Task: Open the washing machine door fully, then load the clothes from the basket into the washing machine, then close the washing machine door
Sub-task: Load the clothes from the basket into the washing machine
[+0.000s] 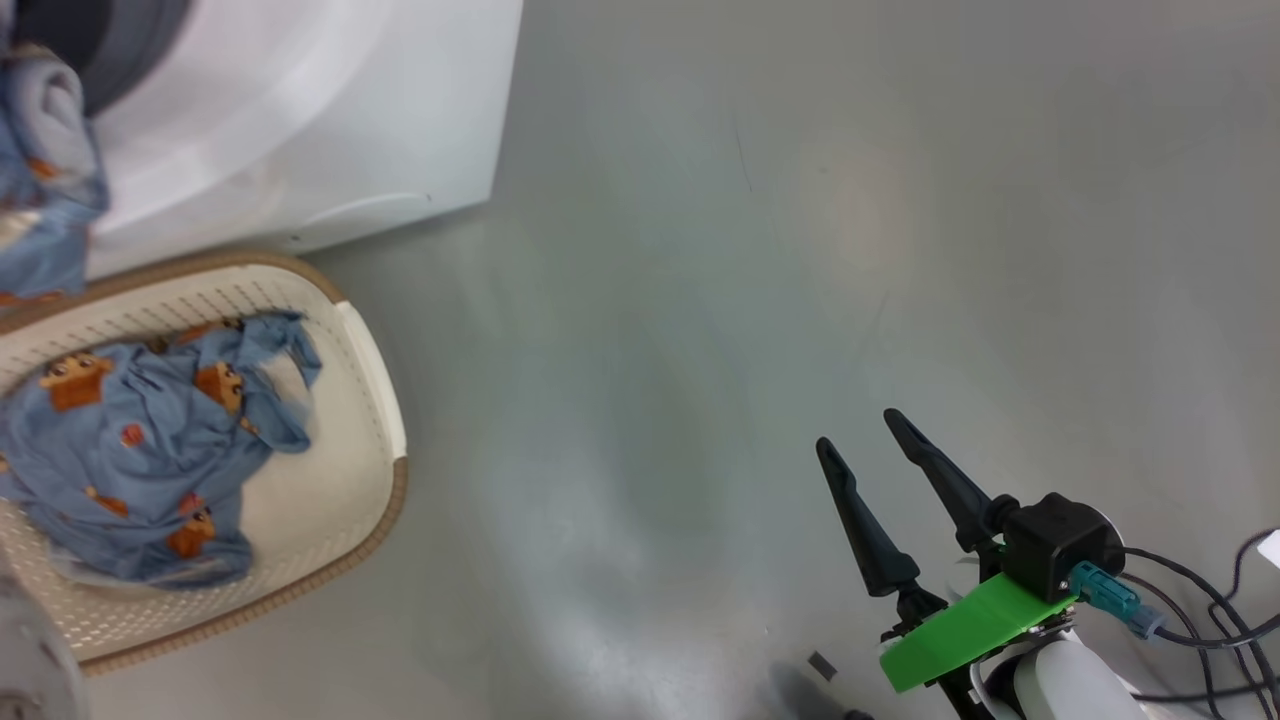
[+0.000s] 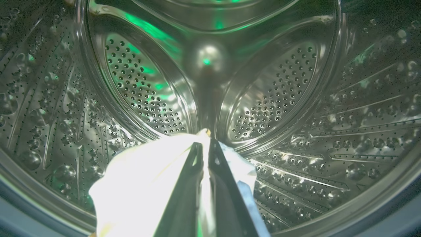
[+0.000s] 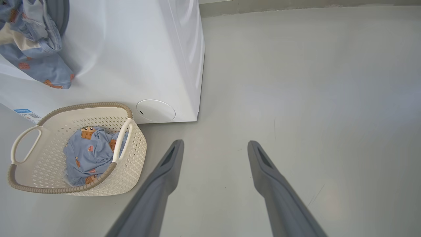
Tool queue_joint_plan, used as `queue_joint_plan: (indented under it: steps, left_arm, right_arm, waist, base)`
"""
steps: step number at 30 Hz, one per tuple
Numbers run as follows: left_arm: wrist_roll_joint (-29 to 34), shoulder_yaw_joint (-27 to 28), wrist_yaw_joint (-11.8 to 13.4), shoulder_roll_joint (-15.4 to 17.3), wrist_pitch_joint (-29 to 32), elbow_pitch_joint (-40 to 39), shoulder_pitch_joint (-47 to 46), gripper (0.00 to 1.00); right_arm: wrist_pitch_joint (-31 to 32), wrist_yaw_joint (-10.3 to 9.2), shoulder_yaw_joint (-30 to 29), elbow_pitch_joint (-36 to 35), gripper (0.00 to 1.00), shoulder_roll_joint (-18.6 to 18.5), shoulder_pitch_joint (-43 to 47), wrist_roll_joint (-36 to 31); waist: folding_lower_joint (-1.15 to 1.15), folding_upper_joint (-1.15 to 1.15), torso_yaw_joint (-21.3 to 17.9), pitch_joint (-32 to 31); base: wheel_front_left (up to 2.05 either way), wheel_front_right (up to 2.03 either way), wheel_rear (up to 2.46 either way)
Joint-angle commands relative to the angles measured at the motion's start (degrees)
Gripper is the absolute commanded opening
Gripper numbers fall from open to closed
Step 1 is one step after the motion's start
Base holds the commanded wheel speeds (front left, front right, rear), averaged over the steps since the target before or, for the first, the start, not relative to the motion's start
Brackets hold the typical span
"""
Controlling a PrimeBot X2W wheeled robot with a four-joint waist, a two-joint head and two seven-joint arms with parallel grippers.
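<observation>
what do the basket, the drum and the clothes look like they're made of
basket: likely moulded plastic, matte cream, going by the even rows of holes; the brown rim looks woven, though it may be moulded too.
drum: steel-like metal, mirror-glossy, perforated, throwing back green light.
clothes: soft thin fabric, matte, crumpled into folds, with orange cartoon prints.

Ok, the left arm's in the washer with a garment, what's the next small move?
Probably reach slightly deeper, then open the left gripper: it is shut on the garment inside the drum, while blue cloth hangs out down the washer front.
</observation>
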Motion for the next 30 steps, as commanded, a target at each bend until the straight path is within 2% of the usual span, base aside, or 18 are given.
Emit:
queue_joint_plan:
  steps: [1,10,18,24,30]
  left_arm:
    - [0.9,0.6,0.1,3.3,-0.3,-0.8,-2.0,0.0]
    - [2.3,1.0,-0.4,3.9,-0.3,-2.6,-8.3,0.0]
    - [3.5,3.1,-1.0,2.4,-0.3,-10.9,-10.2,0.0]
    - [5.4,2.5,-0.8,2.0,-0.3,-7.9,-9.2,0.0]
    - [7.4,1.1,0.1,2.2,-0.3,-1.2,-9.4,0.0]
  right_arm:
    - [-0.3,0.09,1.2,-1.4,1.0,-0.6,-0.3,0.9]
    - [-0.3,0.09,0.8,-2.0,1.0,-0.2,0.4,1.1]
    - [-0.3,0.09,0.6,-2.1,1.0,0.3,-0.1,1.2]
    - [-0.3,0.09,0.9,-1.6,1.0,0.6,-0.3,1.3]
    - [-0.3,0.09,1.1,-1.1,1.0,0.5,-0.3,1.4]
  waist:
    - [0.0,0.0,-0.8,2.2]
    - [0.0,0.0,-1.7,5.5]
    - [0.0,0.0,-1.8,7.3]
    - [0.0,0.0,-1.4,6.7]
    - [0.0,0.0,-1.0,5.2]
  base:
    - [0.0,0.0,0.0]
    - [0.0,0.0,0.0]
    - [0.0,0.0,0.0]
    - [0.0,0.0,0.0]
    - [0.0,0.0,0.0]
